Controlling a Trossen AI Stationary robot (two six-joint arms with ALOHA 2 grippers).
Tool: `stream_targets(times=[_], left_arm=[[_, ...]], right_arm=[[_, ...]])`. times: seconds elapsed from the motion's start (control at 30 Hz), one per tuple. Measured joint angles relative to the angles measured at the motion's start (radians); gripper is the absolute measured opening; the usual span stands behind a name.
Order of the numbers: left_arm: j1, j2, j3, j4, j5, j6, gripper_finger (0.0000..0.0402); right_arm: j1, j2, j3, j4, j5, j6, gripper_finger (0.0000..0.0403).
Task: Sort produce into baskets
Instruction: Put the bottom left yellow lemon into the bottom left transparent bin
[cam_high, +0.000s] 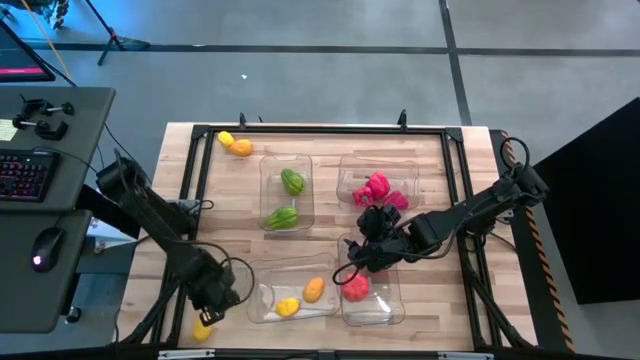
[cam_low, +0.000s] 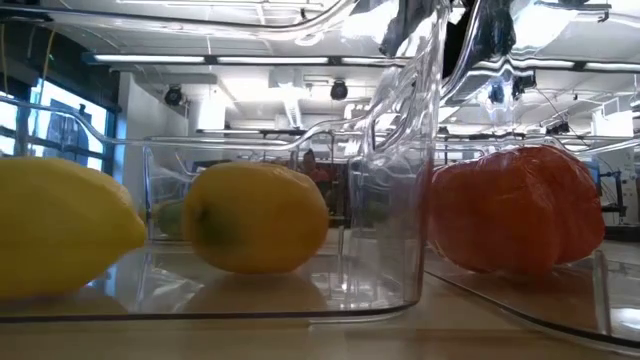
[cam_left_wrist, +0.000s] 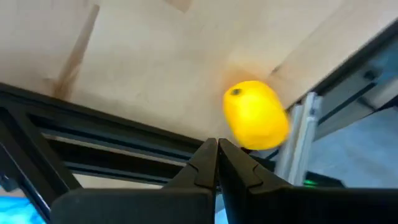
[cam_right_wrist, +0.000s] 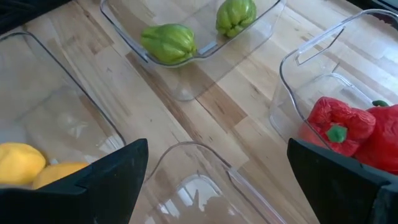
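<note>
I am hovering my right tool (cam_high: 352, 268), spread wide and empty, above the near-right basket (cam_high: 385, 308). My left tool (cam_high: 213, 303), clenched on nothing, is hanging beside a stray yellow piece (cam_high: 203, 327). Most produce is binned; two pieces (cam_high: 236, 145) are waiting far off.

Sorted produce (cam_high: 292, 182) in clear baskets (cam_high: 268, 195)

You get bright, even overhead light with soft shadows on the table (cam_high: 330, 140), though ceiling lamps glare and warp through the bin wall (cam_low: 400, 150) in the low view, and the lemon (cam_left_wrist: 255, 115) looks motion-blurred at the left wrist.
</note>
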Motion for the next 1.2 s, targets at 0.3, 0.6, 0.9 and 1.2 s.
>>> stream_targets(times=[0.3, 0.6, 0.9, 1.2], left_arm=[[-0.138, -0.026, 0.001, 0.117, -0.131, -0.239, 0.0024], [-0.145, -0.009, 0.001, 0.238, -0.108, -0.235, 0.0133], [-0.148, -0.009, 0.001, 0.235, -0.097, -0.243, 0.0237], [-0.124, 0.045, 0.001, 0.260, -0.084, -0.325, 0.0288]], right_arm=[[0.000, 0.000, 0.000, 0.024, 0.000, 0.000, 0.0376], [-0.011, 0.000, 0.000, 0.024, 0.005, -0.019, 0.0376], [-0.013, 0.000, 0.000, 0.022, -0.003, -0.019, 0.0376], [-0.013, 0.000, 0.000, 0.021, -0.003, -0.045, 0.0376]])
